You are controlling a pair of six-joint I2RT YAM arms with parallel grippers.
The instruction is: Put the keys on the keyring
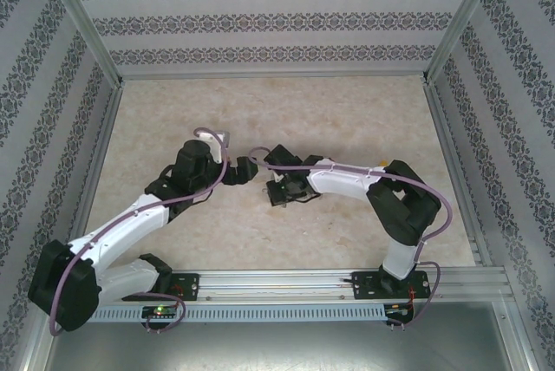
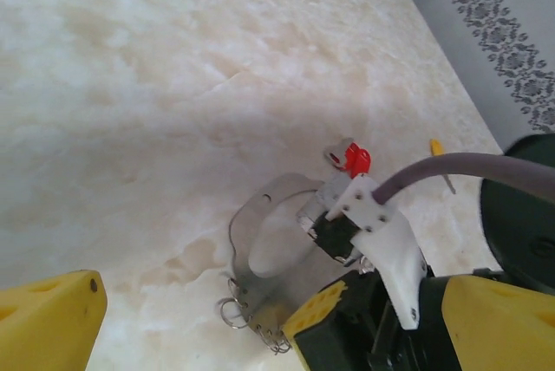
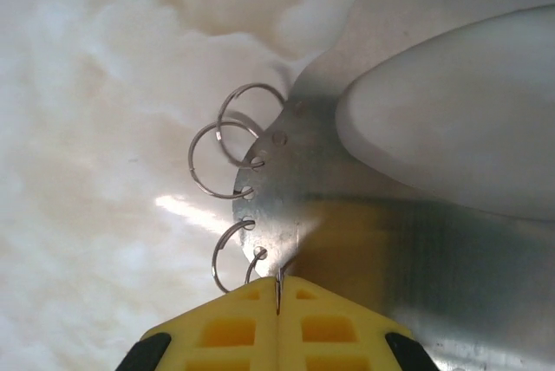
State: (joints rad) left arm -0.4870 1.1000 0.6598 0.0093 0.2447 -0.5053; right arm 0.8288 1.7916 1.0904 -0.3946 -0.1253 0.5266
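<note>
Pinching keyring (image 3: 303, 206) edge between right gripper (image 3: 277, 306) jaws.

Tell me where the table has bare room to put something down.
The far half of the table, from the arms to the back wall, is bare. A smaller bare patch lies between the arms and the front rail. The middle is crowded: the right fingers, a metal plate and a red key.

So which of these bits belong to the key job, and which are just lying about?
Job: the keyring, a metal plate with small split rings; the red-headed key; a yellow-tipped piece, perhaps a key; the right gripper pinching the keyring.
Just there: the table; the purple cable; the patterned walls.
</note>
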